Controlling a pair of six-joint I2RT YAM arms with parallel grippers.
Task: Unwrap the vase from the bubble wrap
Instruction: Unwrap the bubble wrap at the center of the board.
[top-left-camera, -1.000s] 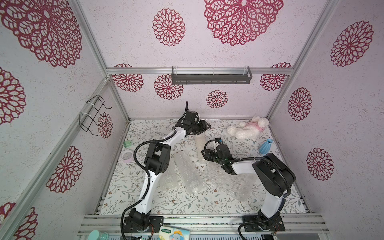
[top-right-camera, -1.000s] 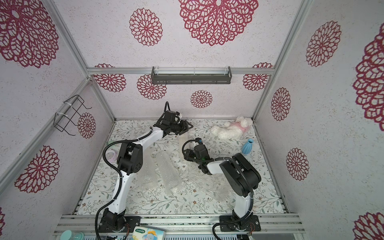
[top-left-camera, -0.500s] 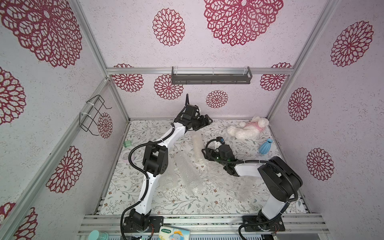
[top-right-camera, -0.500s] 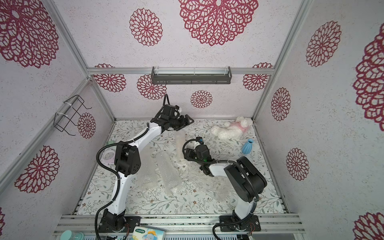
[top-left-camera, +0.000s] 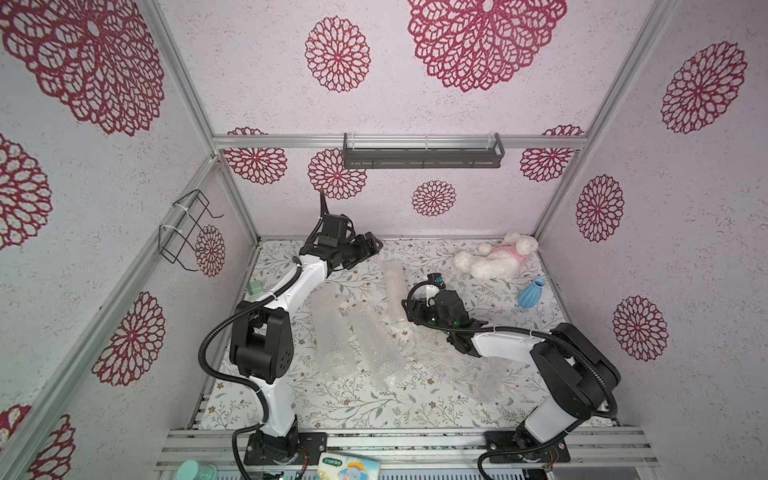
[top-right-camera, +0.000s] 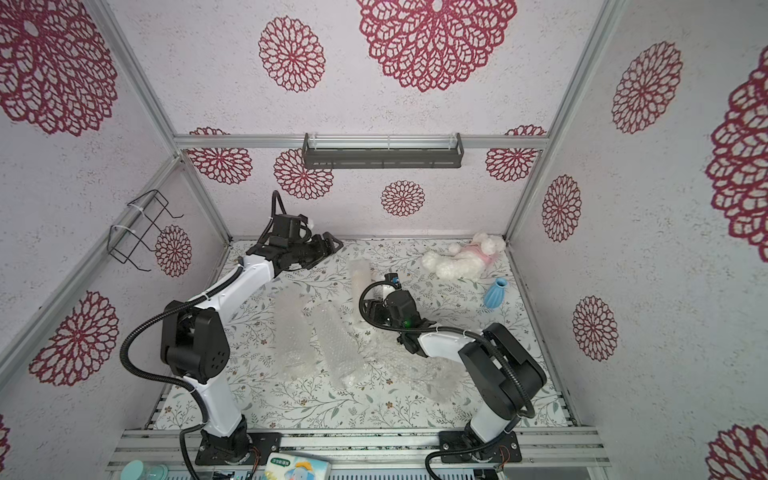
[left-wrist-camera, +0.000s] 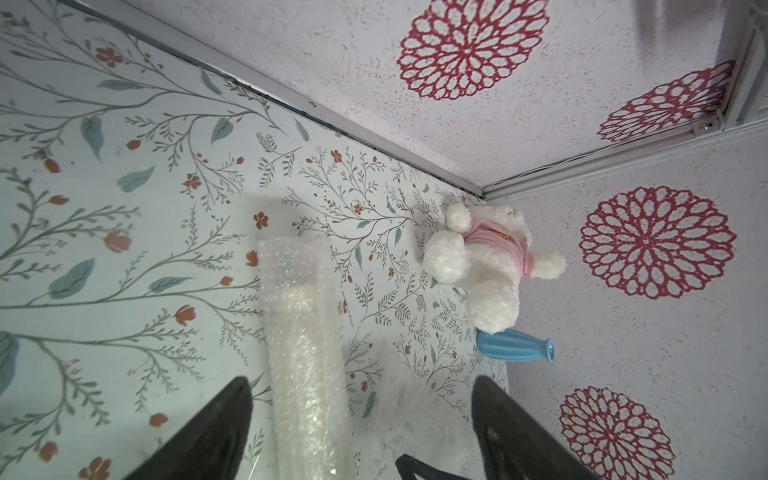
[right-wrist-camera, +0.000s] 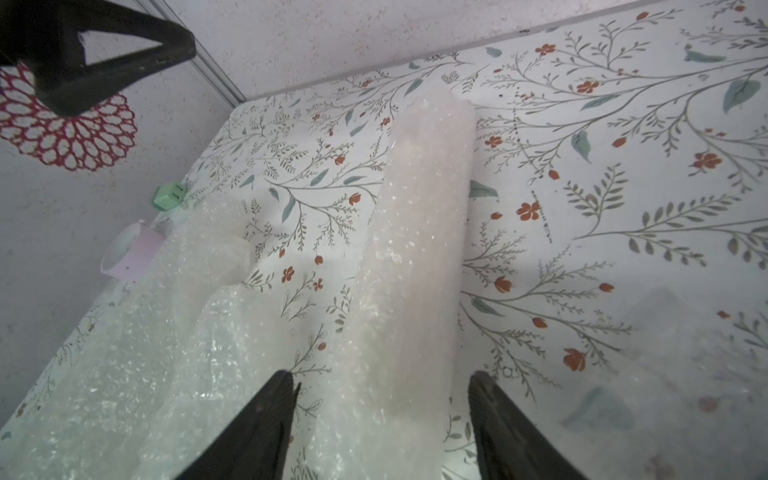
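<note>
On the floral counter (top-left-camera: 332, 407), loose bubble wrap (top-left-camera: 365, 345) sprawls from the centre towards 5 o'clock, and a tight roll (top-left-camera: 394, 291) of the same sheeting lies from 12 o'clock in to the centre; something pale shows through it in the left wrist view, though what it is cannot be told. The right arm (top-left-camera: 503, 347) reaches in from 4 o'clock, its right jaws open astride the roll's near end, a gap on either side, gripping nothing. The left arm (top-left-camera: 299, 282) holds the left jaws spread wide and empty, raised at 11 o'clock. A plush toy (top-left-camera: 494, 259) lies at 1 o'clock, a bare blue vase (top-left-camera: 531, 294) at 2 o'clock. The next grip looks best taken on the wrap's free outer edge, not around the whole roll, with the left jaws steadying the far end so the layers peel low and slowly and the contents do not roll away
</note>
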